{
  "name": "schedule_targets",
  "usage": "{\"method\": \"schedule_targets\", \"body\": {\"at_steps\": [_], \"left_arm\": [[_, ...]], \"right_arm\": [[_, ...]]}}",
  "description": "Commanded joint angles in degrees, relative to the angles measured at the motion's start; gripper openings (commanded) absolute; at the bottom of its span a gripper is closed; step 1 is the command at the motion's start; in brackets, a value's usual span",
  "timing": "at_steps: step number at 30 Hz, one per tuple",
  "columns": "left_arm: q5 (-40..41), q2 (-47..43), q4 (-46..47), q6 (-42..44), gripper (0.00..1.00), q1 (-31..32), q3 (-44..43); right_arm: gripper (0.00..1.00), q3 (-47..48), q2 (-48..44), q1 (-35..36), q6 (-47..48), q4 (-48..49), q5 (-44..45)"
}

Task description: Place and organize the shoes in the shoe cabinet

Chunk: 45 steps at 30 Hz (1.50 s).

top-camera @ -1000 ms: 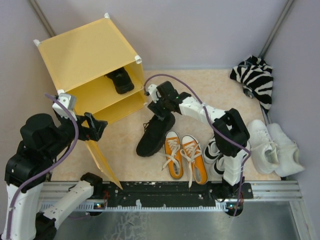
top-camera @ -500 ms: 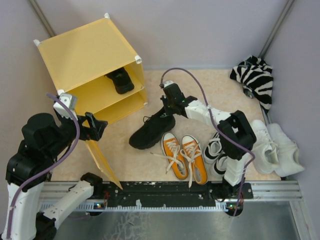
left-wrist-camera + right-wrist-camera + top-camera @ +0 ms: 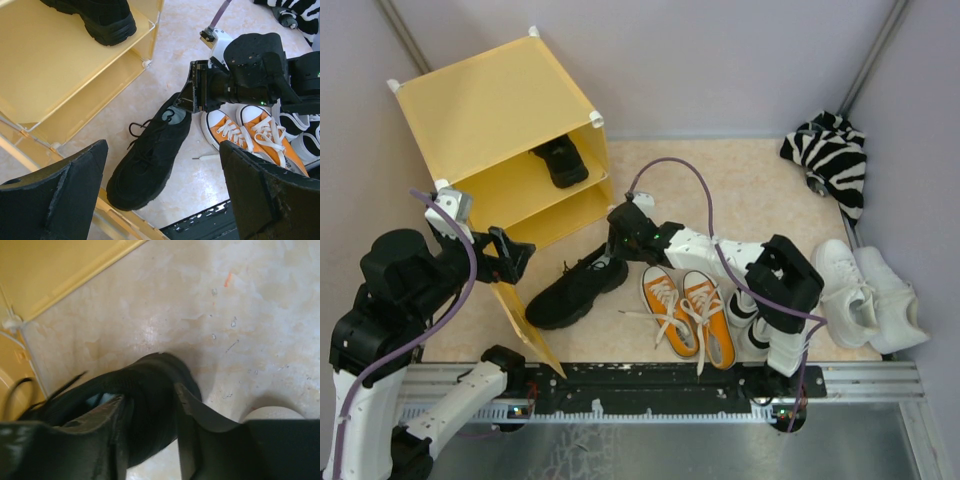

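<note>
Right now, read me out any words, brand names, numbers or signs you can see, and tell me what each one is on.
No text can be read in any view.
orange sneakers: any marks on the insoles are too small to read.
black shoe on the floor: no brand or label shows.
shoe cabinet: plain yellow panels, no label or number.

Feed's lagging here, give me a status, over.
Left gripper open beside the cabinet door. Right gripper astride heel of the black shoe, grip unclear. Other black shoe on the shoe cabinet shelf. Orange sneakers close alongside.
</note>
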<state>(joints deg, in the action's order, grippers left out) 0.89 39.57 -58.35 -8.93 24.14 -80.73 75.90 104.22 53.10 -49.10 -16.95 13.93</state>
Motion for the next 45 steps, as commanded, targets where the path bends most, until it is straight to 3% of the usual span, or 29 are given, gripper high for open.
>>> {"method": "schedule_targets", "body": {"at_steps": [1,5,8,12,16,21,25,32,45], "left_arm": [[-0.36,-0.65,0.19,0.47,0.99,0.11,0.06],[-0.62,-0.47,0.34,0.55,0.99,0.09,0.11],[-0.33,-0.88,0.25,0.37,0.99,0.07,0.43],[-0.22,-1.42,0.73,-0.02,0.99,0.11,1.37],[-0.8,-1.48,1.04,-0.3,0.99,0.09,1.63],[-0.37,-1.52,0.6,-0.3,0.99,0.12,1.31],[0.22,-1.68,0.02,-0.21,0.99,0.1,1.01],[1.09,-1.89,-0.32,-0.37,0.99,0.09,1.69],[2.02,-1.1,-0.54,-0.46,0.99,0.11,1.05]], "right_arm": [[0.53,-3.46,-3.77,-0.73,-1.49,4.12,1.63],[0.56,-8.33,-7.94,-0.63,10.1,9.89,-4.44],[0.6,-9.77,-11.71,-0.63,25.4,13.77,-10.83],[0.61,-2.85,-10.18,-0.63,45.93,5.39,-15.58],[0.61,-0.37,-6.77,-0.63,57.25,3.1,-14.63],[0.62,-0.65,-5.63,-0.67,63.12,8.18,-12.82],[0.61,1.1,-3.21,-1.27,68.53,7.99,-17.76],[0.61,2.96,0.0,-2.93,70.12,9.57,-25.08],[0.56,9.03,6.99,-3.05,73.85,1.8,-31.94]]}}
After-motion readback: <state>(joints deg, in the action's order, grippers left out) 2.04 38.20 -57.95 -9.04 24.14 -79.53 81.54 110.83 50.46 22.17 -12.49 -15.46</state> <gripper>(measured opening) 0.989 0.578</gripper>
